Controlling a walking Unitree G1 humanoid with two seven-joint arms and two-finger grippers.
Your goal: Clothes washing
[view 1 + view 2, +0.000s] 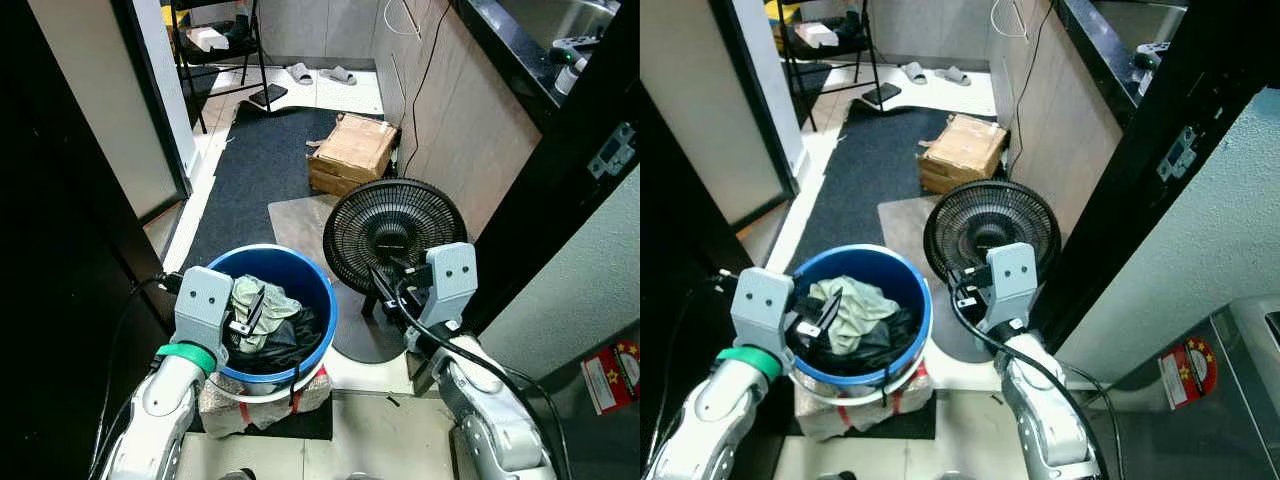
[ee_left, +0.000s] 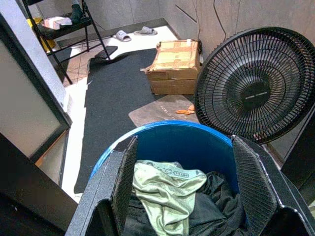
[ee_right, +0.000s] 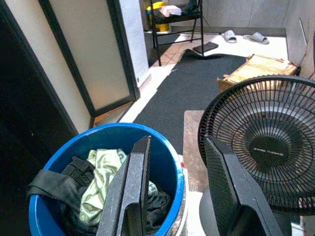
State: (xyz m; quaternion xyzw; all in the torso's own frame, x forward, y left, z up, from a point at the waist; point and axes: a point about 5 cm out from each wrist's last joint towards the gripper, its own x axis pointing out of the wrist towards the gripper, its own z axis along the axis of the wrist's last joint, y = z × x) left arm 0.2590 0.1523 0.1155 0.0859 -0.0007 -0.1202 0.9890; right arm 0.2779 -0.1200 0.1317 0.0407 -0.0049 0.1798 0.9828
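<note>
Left wrist view looks forward over the blue bucket (image 2: 172,142), where a pale green garment (image 2: 165,189) lies crumpled on top of dark clothes (image 2: 216,206); the laundry sits well inside the rim, so it appears gathered there for carrying to the wash. The left gripper (image 1: 247,318) hangs just over the pile with its two black fingers spread apart and nothing between them, apparently lined up to pinch the green cloth. The right gripper (image 3: 177,196) hovers beside the bucket, in front of the black fan (image 1: 395,235), its fingers also parted and empty, perhaps waiting to steady the rim. The bucket rests on a white wrapped bundle (image 1: 262,400) at the edge of a pale tiled floor (image 1: 370,440). Beyond it a dark carpet (image 1: 250,160) runs down a narrow room, with a cardboard box (image 1: 352,152) by the wall, a pair of slippers (image 1: 320,73) farther off, and a folding chair (image 1: 215,45) at the back.
</note>
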